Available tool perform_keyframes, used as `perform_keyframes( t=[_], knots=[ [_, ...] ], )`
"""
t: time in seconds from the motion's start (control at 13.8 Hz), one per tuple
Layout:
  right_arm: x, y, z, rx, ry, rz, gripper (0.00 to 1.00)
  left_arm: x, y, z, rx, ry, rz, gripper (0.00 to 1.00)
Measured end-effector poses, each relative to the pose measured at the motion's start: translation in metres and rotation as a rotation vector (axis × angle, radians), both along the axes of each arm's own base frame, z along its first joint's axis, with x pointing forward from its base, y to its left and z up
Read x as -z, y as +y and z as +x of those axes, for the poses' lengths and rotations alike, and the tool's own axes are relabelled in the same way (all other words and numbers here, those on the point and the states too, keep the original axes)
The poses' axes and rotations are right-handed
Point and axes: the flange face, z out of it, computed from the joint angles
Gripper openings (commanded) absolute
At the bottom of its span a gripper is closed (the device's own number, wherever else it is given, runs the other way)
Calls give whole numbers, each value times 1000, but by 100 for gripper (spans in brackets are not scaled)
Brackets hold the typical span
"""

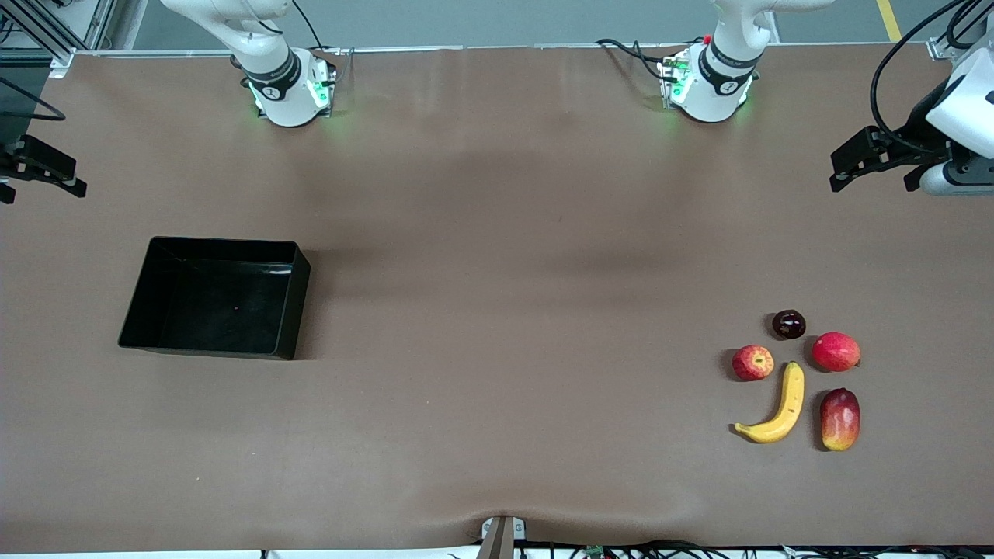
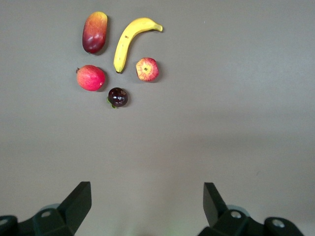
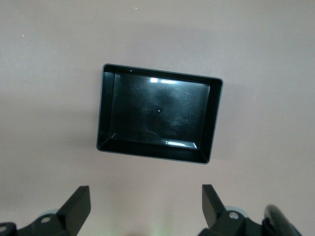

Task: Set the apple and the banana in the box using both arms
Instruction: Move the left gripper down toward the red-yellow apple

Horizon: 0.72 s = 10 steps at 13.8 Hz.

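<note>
Opening step, nothing picked: left gripper (image 1: 870, 167) and right gripper (image 1: 43, 175) hang wide open, empty; next, left descends on banana (image 1: 779, 407), at apple's (image 1: 752, 362) five o'clock; box (image 1: 291, 310) empty

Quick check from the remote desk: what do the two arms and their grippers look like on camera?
Both arms are white with black bands and green lights glowing at their bases. Black cables run to the left arm's base and wrist. The left gripper and right gripper have black, angular, wedge-shaped fingers.
</note>
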Motion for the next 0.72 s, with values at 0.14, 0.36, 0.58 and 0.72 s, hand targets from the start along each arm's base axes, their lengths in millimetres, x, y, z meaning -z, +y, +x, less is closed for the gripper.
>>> perform_keyframes(
  t=[0.14,0.36,0.58,0.72],
  knots=[
    [0,0,0,0,1,0,100,0,0,0,0,0,0,100],
    [1,0,0,0,1,0,100,0,0,0,0,0,0,100],
    [1,0,0,0,2,0,100,10,-1,8,1,17,1,100],
    [1,0,0,1,3,0,100,31,-4,23,4,41,1,100]
  ],
)
